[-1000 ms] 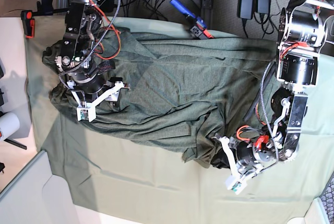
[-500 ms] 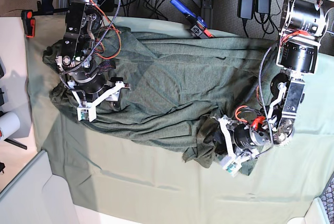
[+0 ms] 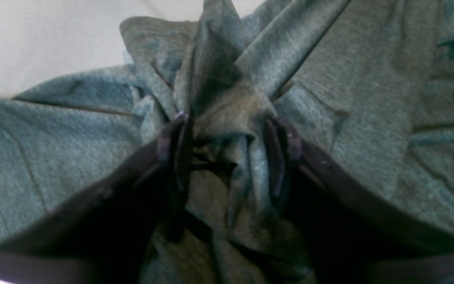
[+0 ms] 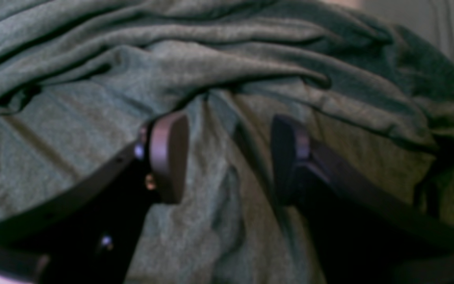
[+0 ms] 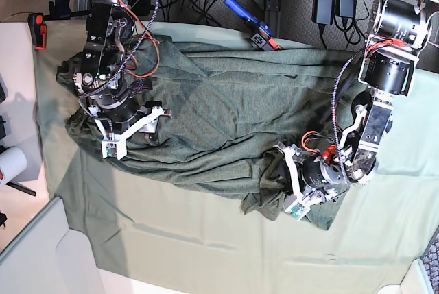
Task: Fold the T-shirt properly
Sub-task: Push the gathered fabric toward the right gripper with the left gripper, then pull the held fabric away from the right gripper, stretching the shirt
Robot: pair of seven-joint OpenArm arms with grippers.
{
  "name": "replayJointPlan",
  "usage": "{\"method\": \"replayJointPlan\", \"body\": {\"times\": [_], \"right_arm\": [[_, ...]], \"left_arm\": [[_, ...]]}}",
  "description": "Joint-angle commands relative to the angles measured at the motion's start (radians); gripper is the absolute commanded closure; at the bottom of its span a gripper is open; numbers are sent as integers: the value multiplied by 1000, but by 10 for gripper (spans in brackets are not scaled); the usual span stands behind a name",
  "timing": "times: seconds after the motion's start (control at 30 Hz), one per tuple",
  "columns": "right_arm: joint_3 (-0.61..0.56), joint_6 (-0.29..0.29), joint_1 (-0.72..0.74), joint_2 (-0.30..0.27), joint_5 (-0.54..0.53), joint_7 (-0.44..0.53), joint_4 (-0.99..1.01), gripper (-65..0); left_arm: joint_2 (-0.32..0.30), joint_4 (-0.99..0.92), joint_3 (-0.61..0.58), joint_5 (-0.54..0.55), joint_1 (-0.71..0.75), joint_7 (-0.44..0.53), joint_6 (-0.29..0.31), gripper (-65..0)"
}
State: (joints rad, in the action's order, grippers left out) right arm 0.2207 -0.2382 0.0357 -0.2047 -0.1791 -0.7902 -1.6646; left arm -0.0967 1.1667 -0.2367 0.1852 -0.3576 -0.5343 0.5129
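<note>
t-shirt [image 5: 226, 123] on table cloth [image 5: 192, 246] (sprawled)

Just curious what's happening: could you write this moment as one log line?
T-shirt: crumpled, unfolded | left gripper: fingers astride bunched fabric | right gripper: open over shirt

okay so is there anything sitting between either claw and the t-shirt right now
Nothing visible. The left claw has a bunched peak of the T-shirt between its fingers, and the right claw hangs open straight over wrinkled shirt fabric.
</note>
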Motion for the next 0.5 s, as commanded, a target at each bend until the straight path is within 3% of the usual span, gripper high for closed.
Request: {"method": "replayJointPlan", "body": {"times": [0.0,0.17,0.47], "right_arm": [[5,6,16,-8,-5,21,-18,-334],[5,6,17,-8,-5,24,-18,-334],[5,6,16,-8,-5,24,-18,-334]], "left_arm": [[3,18,1,18,-30,11,-5,-193],[3,41,1,40,-30,-42,-4,-12],[-9,235,2,83,-19,-159,-4,0]]}}
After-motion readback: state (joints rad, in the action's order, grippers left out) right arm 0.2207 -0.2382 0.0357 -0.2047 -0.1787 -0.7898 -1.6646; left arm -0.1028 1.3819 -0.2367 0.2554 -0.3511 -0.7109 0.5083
